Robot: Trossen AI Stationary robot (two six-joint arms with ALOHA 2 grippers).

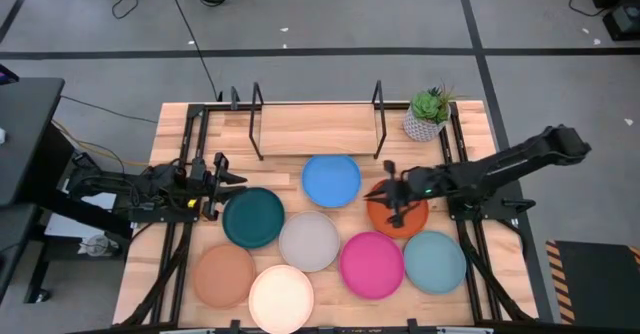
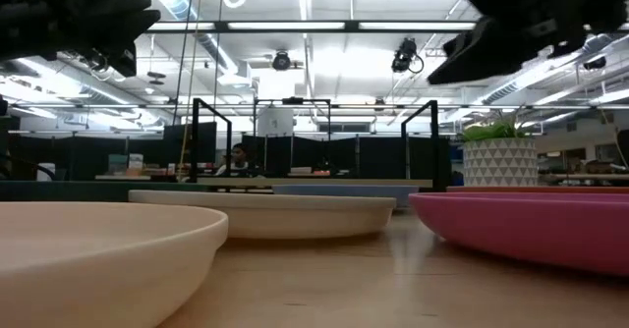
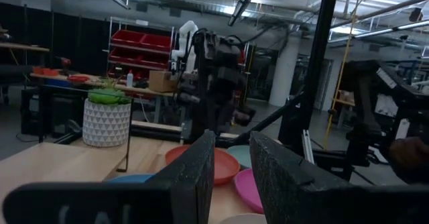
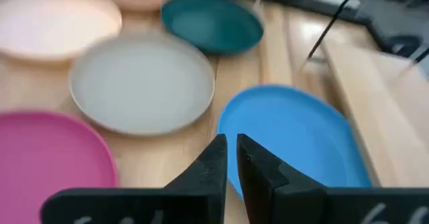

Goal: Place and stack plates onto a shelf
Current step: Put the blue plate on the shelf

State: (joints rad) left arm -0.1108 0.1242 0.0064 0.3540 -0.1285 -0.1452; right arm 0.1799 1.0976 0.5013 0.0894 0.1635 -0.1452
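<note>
Two grippers: the right gripper [image 1: 392, 196], fingers nearly together and empty, hovers over the orange plate [image 1: 410, 217]; the left gripper [image 1: 222, 172], narrowly parted, waits by the dark teal plate [image 1: 253, 217]. Eight plates (none stacked) lie before the shelf [image 1: 316, 130].

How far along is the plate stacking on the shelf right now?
Nothing looks done: the low light-wood shelf holds no plates. All eight round plates lie on the wooden tabletop, among them the blue plate, the grey plate and the orange plate. The right gripper, nearly shut and empty, hangs between the blue and orange plates. The left gripper waits beside the dark teal plate. Every plate remains.
</note>
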